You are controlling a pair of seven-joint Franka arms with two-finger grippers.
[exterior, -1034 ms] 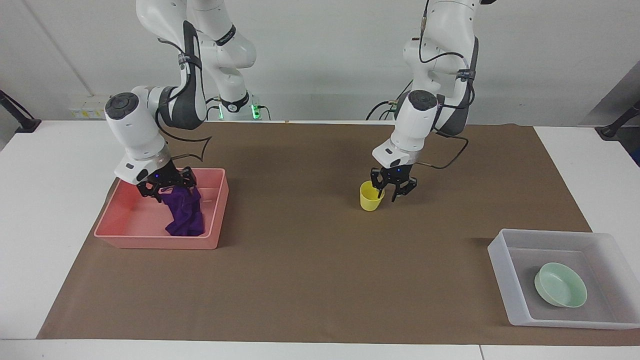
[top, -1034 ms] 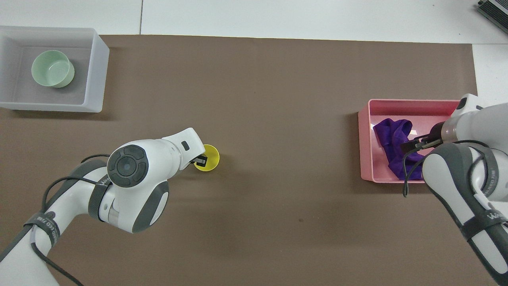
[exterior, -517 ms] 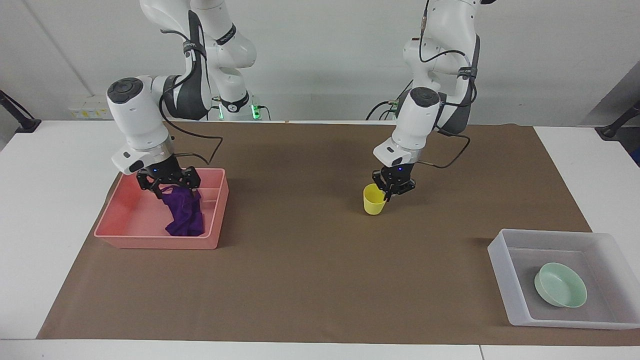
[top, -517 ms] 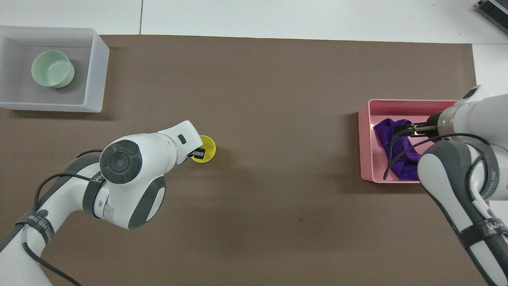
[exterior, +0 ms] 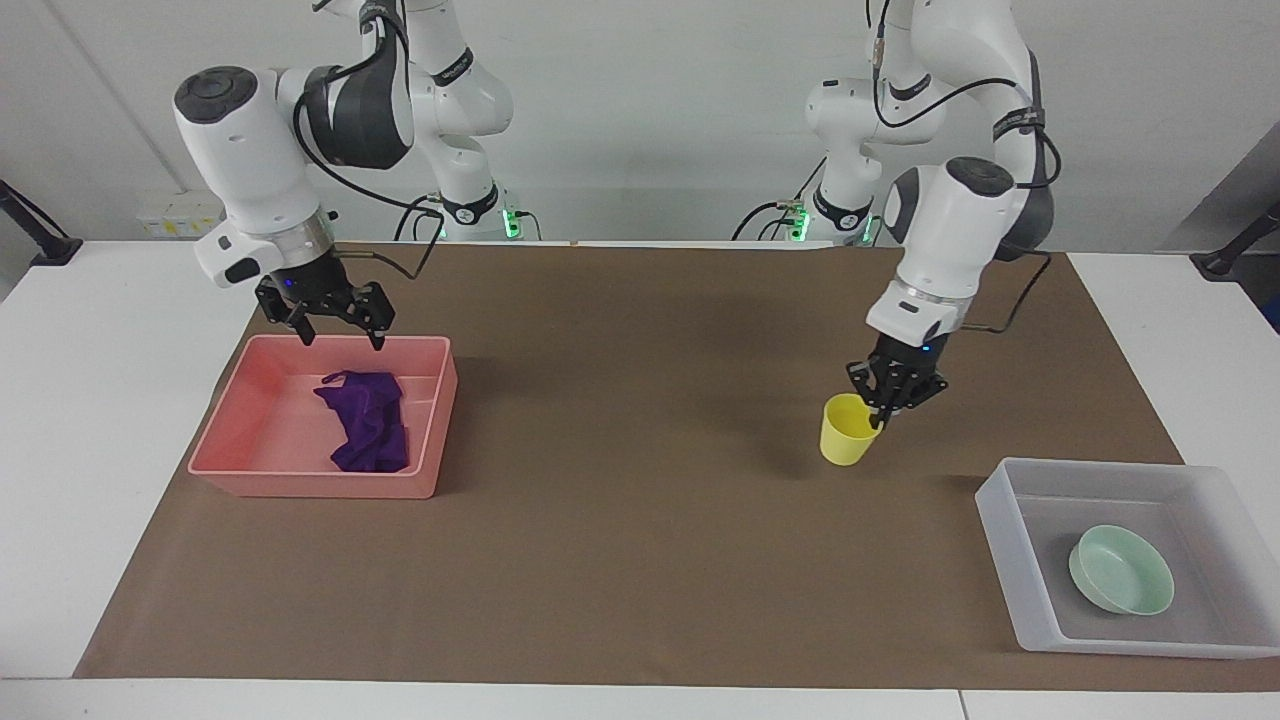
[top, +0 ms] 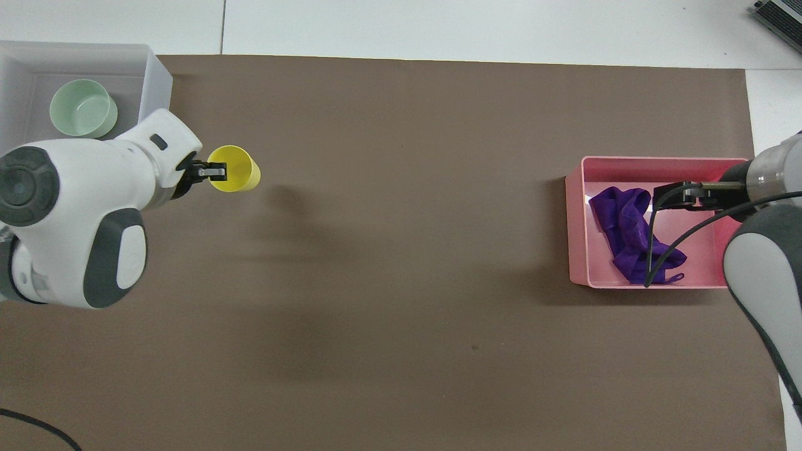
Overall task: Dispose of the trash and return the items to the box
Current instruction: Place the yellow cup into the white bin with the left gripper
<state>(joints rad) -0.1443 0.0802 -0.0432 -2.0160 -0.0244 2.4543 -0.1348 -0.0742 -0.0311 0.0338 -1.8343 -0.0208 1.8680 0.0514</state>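
My left gripper (exterior: pixel 886 398) is shut on the rim of the yellow cup (exterior: pixel 845 432) and holds it in the air over the mat, beside the grey-white box (exterior: pixel 1000 520). In the overhead view the left gripper (top: pixel 210 170) and the cup (top: pixel 235 178) are just off the box's wall (top: pixel 158 94). The mint-green bowl (exterior: pixel 1120 570) sits in the box and also shows in the overhead view (top: pixel 81 108). The purple cloth (exterior: pixel 365 432) lies loose in the pink tray (exterior: pixel 300 482). My right gripper (exterior: pixel 338 322) is open and empty above the tray; it also shows from overhead (top: pixel 684 194).
A brown mat (exterior: pixel 620 520) covers the table between the pink tray at the right arm's end and the box at the left arm's end. In the overhead view the cloth (top: pixel 623 228) lies in the pink tray (top: pixel 626 164).
My left gripper has lifted the yellow cup and carried it toward the box. My right gripper has let go of the purple cloth and risen; the cloth has settled in the pink tray.
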